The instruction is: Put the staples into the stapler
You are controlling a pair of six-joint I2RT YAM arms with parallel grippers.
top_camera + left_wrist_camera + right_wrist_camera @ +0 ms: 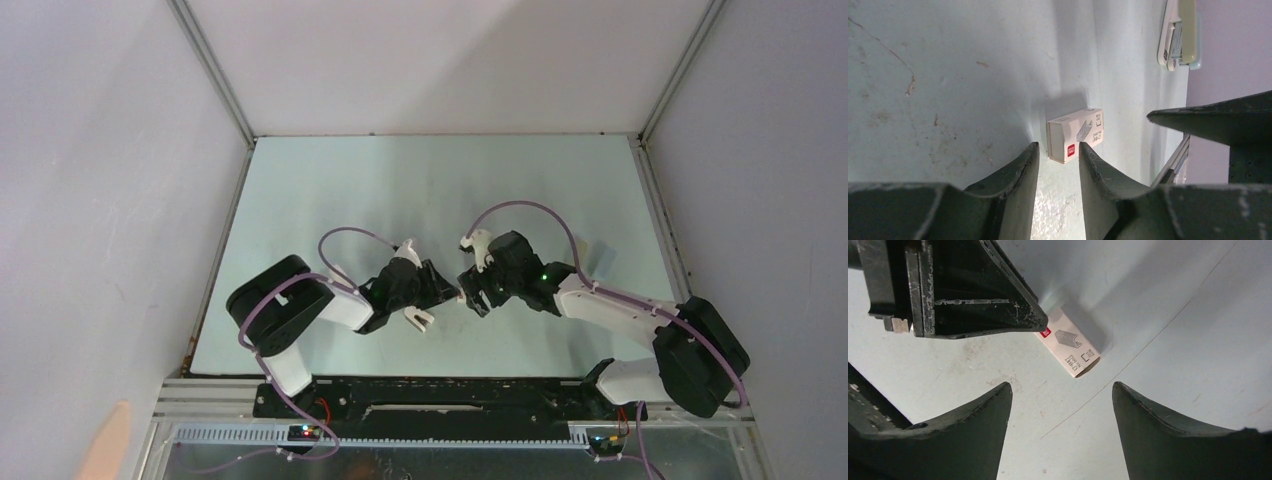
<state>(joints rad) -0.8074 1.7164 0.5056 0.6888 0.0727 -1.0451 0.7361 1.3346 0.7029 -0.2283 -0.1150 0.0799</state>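
Note:
The staples' small white box [1075, 135] with a red mark lies flat on the pale green table; it also shows in the right wrist view [1070, 347]. No grey tray of staples shows. My left gripper [1058, 147] is low over the table, its jaws a little apart, and the box's near corner sits just between the fingertips, with a gap showing on the left side. My right gripper [1062, 387] is wide open and empty, facing the box's other end from a short way off. The beige stapler [1180, 32] lies farther off. From above, both grippers [448, 292] [476, 296] hide the box.
The right arm's dark gripper body [1218, 120] stands close on the right of the left wrist view. The left gripper's body [973, 290] fills the upper left of the right wrist view. A metal rail [1175, 160] edges the table, and white walls enclose it.

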